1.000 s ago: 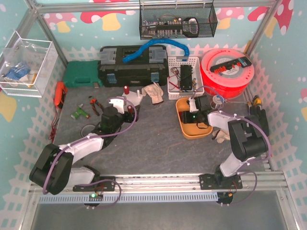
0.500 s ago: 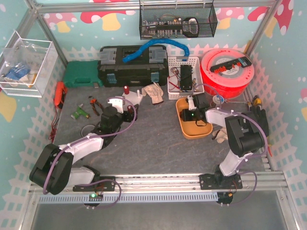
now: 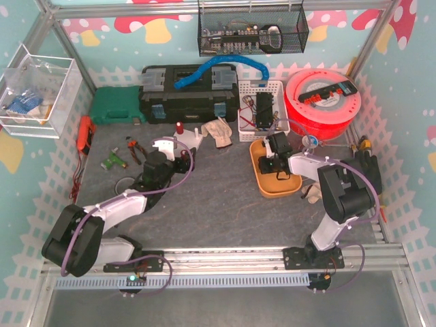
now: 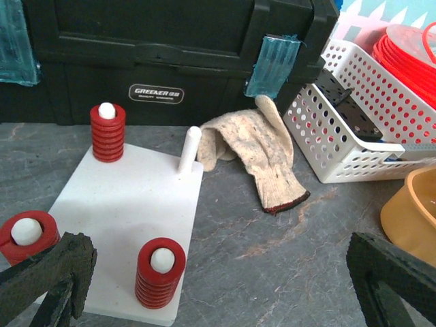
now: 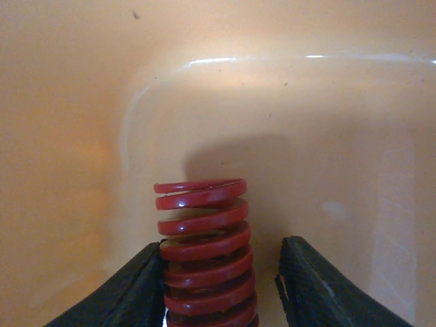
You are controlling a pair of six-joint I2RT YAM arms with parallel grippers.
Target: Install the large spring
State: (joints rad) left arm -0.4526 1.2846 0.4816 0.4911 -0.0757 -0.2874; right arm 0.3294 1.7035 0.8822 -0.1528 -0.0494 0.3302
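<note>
White shells over black joints on left arm (image 3: 116, 204) and right arm (image 3: 344, 191), purple cables (image 3: 178, 178) looping alongside both, chunky black elbows, rough, grainy black fingertips (image 4: 54, 266) up close

Right wrist view: large spring (image 5: 202, 252) lower coils cut off by bottom edge; seat on orange tray (image 5: 82, 102) unseen.
Top view: spring hidden beneath right gripper (image 3: 270, 163).
Left wrist view: left finger bases cut off below; near-left red spring (image 4: 17, 253) partly behind finger; white base plate (image 4: 129, 197) near corner, tray clipped by edges.
</note>
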